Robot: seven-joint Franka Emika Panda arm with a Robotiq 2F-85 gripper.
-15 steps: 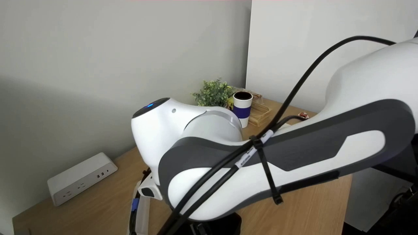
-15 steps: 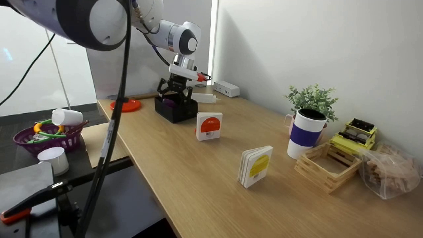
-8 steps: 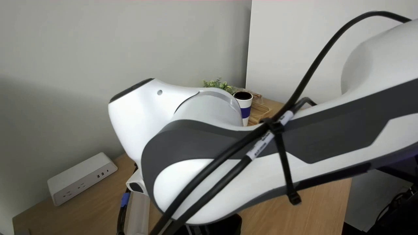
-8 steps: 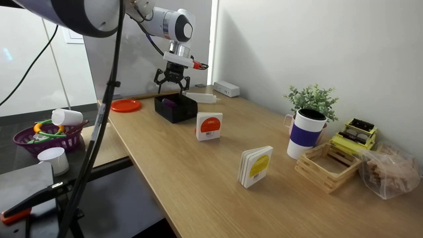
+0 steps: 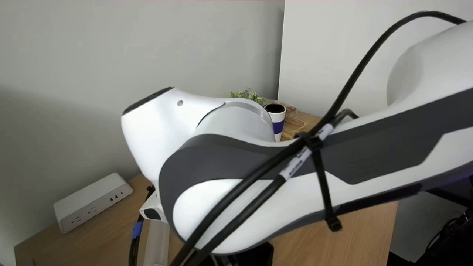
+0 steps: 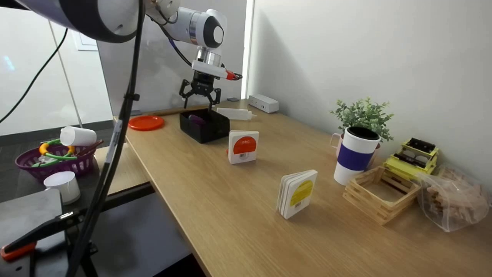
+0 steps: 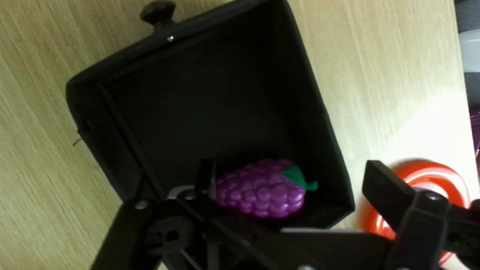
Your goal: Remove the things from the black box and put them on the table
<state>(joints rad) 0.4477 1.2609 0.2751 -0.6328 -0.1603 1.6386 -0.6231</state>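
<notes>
A toy bunch of purple grapes (image 7: pixel 260 189) with a green leaf lies inside the black box (image 7: pixel 322 112), towards one end. Bare floor fills the rest of the box that the wrist view shows. In an exterior view the box (image 6: pixel 203 132) stands on the wooden table (image 6: pixel 238 215), with the purple grapes (image 6: pixel 197 120) just showing over its wall. My gripper (image 6: pixel 198 106) hangs above the box, jaws wide apart and holding nothing. From the wrist, the gripper (image 7: pixel 294 182) has one finger over the box and the other beyond its wall. The arm hides most of the box elsewhere.
A red plate (image 6: pixel 147 122) lies beside the box. Near it stands a white book with a red mark (image 6: pixel 243 147), a small red thing (image 6: pixel 227 152) peeking out behind. Further along are a yellow-marked book (image 6: pixel 298 193), tumbler (image 6: pixel 355 156), wooden crate (image 6: pixel 380 196) and white power strip (image 6: pixel 263 103).
My gripper has risen from down at the box to clear above it, jaws staying open. During the last half second it has hardly moved. The grapes have stayed in the box.
</notes>
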